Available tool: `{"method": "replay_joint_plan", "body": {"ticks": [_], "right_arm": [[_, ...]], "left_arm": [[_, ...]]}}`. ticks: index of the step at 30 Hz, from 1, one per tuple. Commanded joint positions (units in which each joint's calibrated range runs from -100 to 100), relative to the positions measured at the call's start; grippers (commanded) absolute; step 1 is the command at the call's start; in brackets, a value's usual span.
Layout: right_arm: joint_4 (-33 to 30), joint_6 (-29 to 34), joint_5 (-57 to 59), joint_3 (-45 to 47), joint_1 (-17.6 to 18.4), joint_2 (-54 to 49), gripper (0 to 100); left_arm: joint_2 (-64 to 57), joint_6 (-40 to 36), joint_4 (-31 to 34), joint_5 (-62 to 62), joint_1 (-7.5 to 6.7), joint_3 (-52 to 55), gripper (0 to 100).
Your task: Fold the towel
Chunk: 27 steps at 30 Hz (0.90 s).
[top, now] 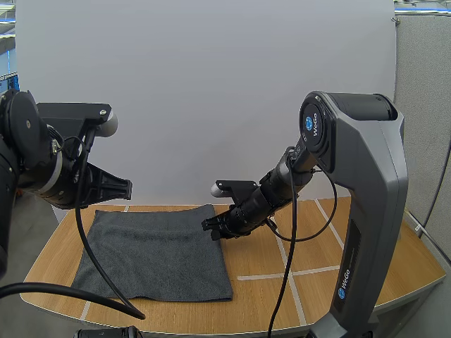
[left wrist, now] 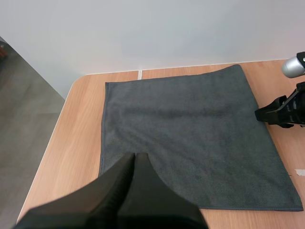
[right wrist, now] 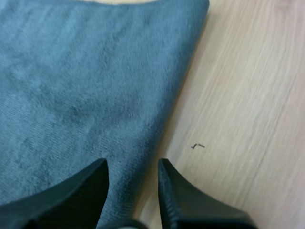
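A dark grey towel [top: 155, 250] lies flat and spread out on the left half of the wooden table [top: 366, 246]. My right gripper [top: 211, 229] is low at the towel's right edge, near its far right corner. In the right wrist view its fingers stand apart, and this open gripper [right wrist: 132, 164] straddles the edge of the towel [right wrist: 86, 76] with nothing pinched. My left gripper [top: 127, 189] hangs in the air above the towel's far left side. Its fingers lie together as one dark wedge, so the left gripper [left wrist: 135, 155] is shut on nothing over the towel [left wrist: 190, 133]. The right gripper [left wrist: 267, 113] shows beside the towel's right edge.
Bare wood with thin white tape lines [top: 310, 271] lies to the right of the towel. The table's rounded front edge [top: 232, 331] is close to the towel's near side. The right arm's grey column [top: 366, 211] rises at the near right.
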Motion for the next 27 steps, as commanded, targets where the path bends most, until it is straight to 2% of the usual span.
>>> {"method": "replay_joint_plan", "body": {"ticks": [1,14,16,19,20,21,27], "right_arm": [[0.97,-0.61,1.33,-0.93,-0.22,1.22,57],[1.74,-0.61,9.21,-2.34,-0.14,3.82,56],[1.48,-0.61,9.21,-2.34,-0.14,3.82,47],[1.22,-0.61,9.21,-2.34,-0.14,3.82,22],[0.75,-0.61,9.21,-2.34,-0.14,3.82,7],[0.23,-0.61,9.21,-2.34,-0.14,3.82,0],[-5.08,0.96,8.06,-2.34,-0.4,1.85,0]], "left_arm": [[-0.21,-0.47,-0.02,0.22,0.07,0.17,0],[-0.36,0.11,-0.02,0.22,0.07,0.17,0],[-0.36,0.11,-0.02,0.22,0.07,0.17,0],[-0.36,0.21,-0.02,0.22,0.07,0.17,0],[-0.36,0.35,-0.02,0.22,0.07,0.17,0],[-0.36,0.58,-0.02,0.22,0.07,0.17,0],[-0.36,0.82,0.09,0.22,0.07,0.17,0]]}}
